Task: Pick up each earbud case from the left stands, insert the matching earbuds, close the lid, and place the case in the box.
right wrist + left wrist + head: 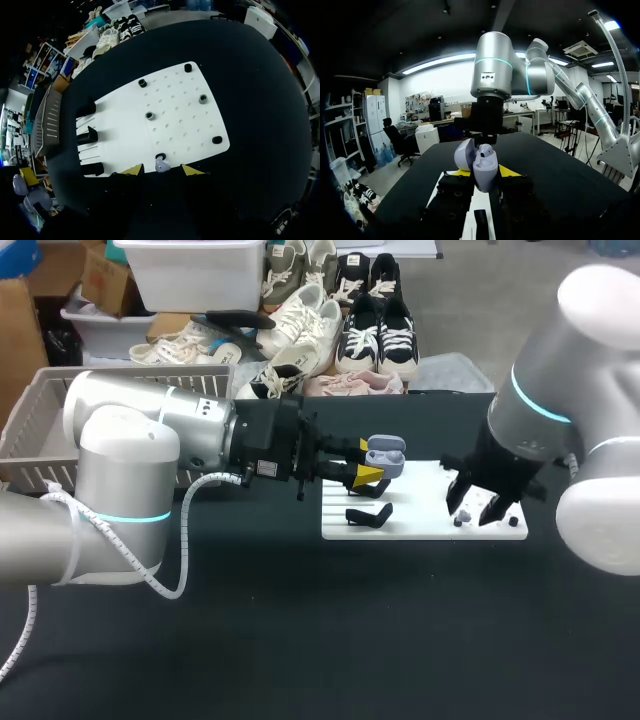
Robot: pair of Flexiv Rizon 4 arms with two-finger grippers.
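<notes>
Item: lavender earbud case (pixel 386 454), lid open, clenched in the left pincer (pixel 485 172) above the white pegboard (pixel 420 525), seemingly presented for loading.
Right pincer (pixel 162 171): released, straddling one earbud (pixel 161 164) on the board, probably ready to grasp it.
Basket (pixel 30 415): at the tabletop's left.

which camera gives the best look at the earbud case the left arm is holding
The left wrist view: the earbud case sits close up, lid open, held between the left end effector's yellow tips. The head view shows the case small, from above. The right wrist view shows it only at the lower-left edge, distorted.
</notes>
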